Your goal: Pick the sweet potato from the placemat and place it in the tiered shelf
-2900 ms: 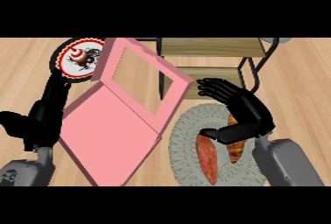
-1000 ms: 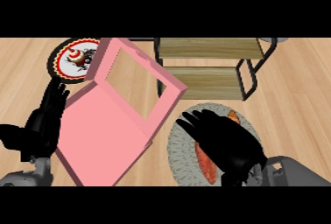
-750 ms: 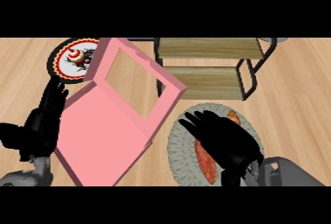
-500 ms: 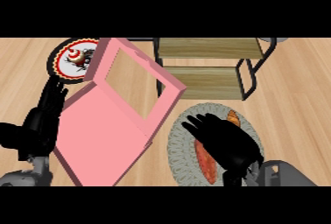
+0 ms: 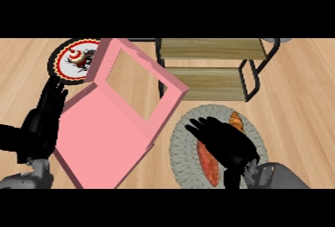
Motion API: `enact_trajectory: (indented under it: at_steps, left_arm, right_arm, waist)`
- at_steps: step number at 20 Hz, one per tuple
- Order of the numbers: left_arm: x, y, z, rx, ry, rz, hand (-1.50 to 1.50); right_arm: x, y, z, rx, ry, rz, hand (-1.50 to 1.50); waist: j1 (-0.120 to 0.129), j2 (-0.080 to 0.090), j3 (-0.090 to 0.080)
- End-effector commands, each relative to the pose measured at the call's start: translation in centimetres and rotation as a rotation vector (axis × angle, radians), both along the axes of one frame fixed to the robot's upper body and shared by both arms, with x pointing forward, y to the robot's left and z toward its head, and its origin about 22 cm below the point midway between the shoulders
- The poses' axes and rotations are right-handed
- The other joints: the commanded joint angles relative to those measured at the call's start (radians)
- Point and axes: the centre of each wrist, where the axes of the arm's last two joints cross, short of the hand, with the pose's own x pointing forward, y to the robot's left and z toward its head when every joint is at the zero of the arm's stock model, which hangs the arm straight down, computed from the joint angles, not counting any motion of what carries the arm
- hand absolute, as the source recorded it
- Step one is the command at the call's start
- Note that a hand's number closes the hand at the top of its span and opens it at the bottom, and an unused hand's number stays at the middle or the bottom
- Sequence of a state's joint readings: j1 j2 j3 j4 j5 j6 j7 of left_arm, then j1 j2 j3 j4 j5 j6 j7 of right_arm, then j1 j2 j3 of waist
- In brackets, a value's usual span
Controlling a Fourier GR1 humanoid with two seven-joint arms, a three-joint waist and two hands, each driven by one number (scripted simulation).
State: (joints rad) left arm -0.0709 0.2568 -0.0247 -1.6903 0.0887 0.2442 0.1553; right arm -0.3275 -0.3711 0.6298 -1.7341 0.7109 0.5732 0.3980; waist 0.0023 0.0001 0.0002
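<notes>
**Reaching over the placemat: the risks, and what holds what**

Taking the placemat [image 5: 186, 153] as the landmark, the largest thing nearby is the pink box [image 5: 108, 133], which lies just to its left with its windowed lid propped open and leaning toward the mat. Beyond the mat's far edge stands the tiered shelf [image 5: 209, 82], a dark frame with two wooden tiers; both tiers look bare, so the goal is not yet met. Farther off, past the pink box's far corner, sits a plate [image 5: 65, 60] with a red patterned rim, partly hidden by the lid.

On the mat itself lies the sweet potato [image 5: 209, 162], a long orange-red shape running along the mat's length. The right hand [image 5: 226, 144] hangs directly over it, fingers spread and pointing toward the pink box's lid, covering part of its far end. I cannot tell whether the palm touches it; no finger is seen curled round it, so I judge it not yet gripped. The left hand [image 5: 46, 115] rests open at the pink box's left side, fingers up.

What could go wrong, as I judge it:

- The sweet potato is long and tapered, so a grasp closed off-centre could let it pivot or roll across the mat.
- The raised lid stands close to the mat's left edge; a lift that swings leftward could strike it.
- The shelf's dark uprights and the upper tier narrow the entry to the lower tier, so a long sweet potato carried crosswise could catch on the frame.
</notes>
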Motion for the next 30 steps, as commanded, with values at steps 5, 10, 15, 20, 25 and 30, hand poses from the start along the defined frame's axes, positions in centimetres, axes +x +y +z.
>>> enact_trajectory:
  at_steps: [5, 10, 15, 20, 25, 30]
  left_arm:
    - [-1.9, 0.2, -0.6, 0.007, 0.004, -0.001, 0.0]
    - [-0.5, -0.4, 0.8, 0.004, 0.011, 0.007, 0.0]
    - [-0.1, 0.4, 0.6, -0.008, 0.005, 0.011, 0.0]
    - [-0.5, 0.7, 1.1, 0.011, -0.001, 0.002, 0.0]
    - [-0.4, -0.8, -1.3, -0.007, -0.001, -0.003, 0.0]
    - [0.3, 0.1, -0.3, 0.007, -0.005, 0.004, 0.0]
  right_arm:
    - [1.0, 0.4, -2.4, 0.025, 0.002, 0.029, -1.5]
    - [1.2, 0.3, -4.1, 0.024, 0.024, 0.007, -1.5]
    - [1.1, 0.0, -4.0, -0.067, 0.081, 0.05, 1.5]
    - [0.7, 2.0, -7.2, -0.056, -0.047, 0.132, 1.5]
    - [-0.2, 5.0, -6.8, -0.05, -0.084, -0.211, 1.5]
    - [-1.6, 6.4, -5.6, -0.048, -0.109, -0.576, 1.5]
  waist:
    - [0.002, 0.0, 0.0]
    - [0.0, 0.0, 0.0]
    - [-0.001, -0.001, 0.0]
    - [0.003, 0.0, 0.0]
    - [-0.008, 0.0, -0.001]
    - [-0.004, -0.001, -0.001]
